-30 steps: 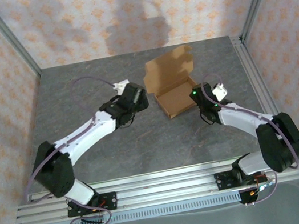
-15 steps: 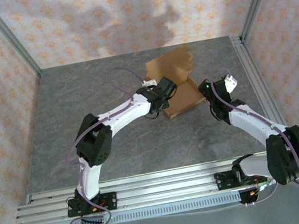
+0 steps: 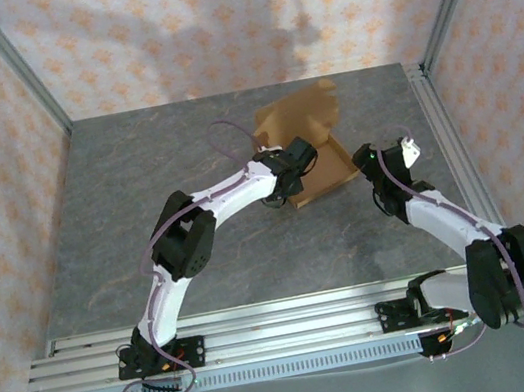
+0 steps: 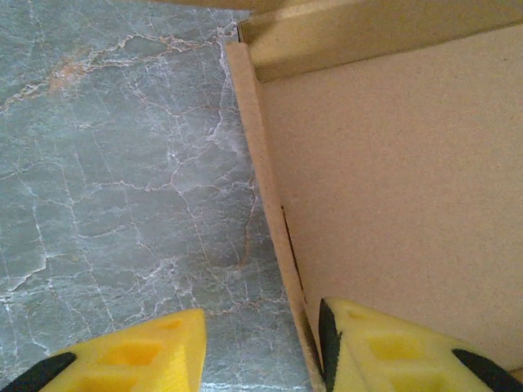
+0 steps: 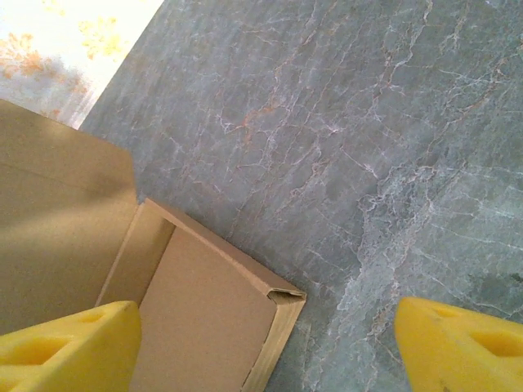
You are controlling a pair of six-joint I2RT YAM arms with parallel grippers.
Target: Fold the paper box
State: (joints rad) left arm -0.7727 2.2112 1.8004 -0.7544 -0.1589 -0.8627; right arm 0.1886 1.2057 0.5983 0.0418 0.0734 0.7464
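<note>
The paper box (image 3: 331,170) is a shallow brown cardboard tray at the back middle of the table, with its lid flap (image 3: 303,112) standing up behind it. My left gripper (image 3: 297,162) is open at the box's left wall. In the left wrist view the gripper (image 4: 261,317) straddles that wall (image 4: 263,163), with one yellow finger (image 4: 392,351) inside against it and the other (image 4: 131,359) outside over the table. My right gripper (image 3: 367,159) hovers open by the box's right corner (image 5: 286,299). Its fingers (image 5: 73,347) are spread wide over the box floor (image 5: 204,318) and bare table.
The grey marbled table (image 3: 157,174) lies bare to the left and in front of the box. Patterned walls and metal frame posts (image 3: 438,13) close in the back and sides. A rail (image 3: 286,329) runs along the near edge by the arm bases.
The left arm has stretched right from beside the box and set its fingers over the left wall. The right gripper has drawn back a little to the right. The lid flap stands as before.
</note>
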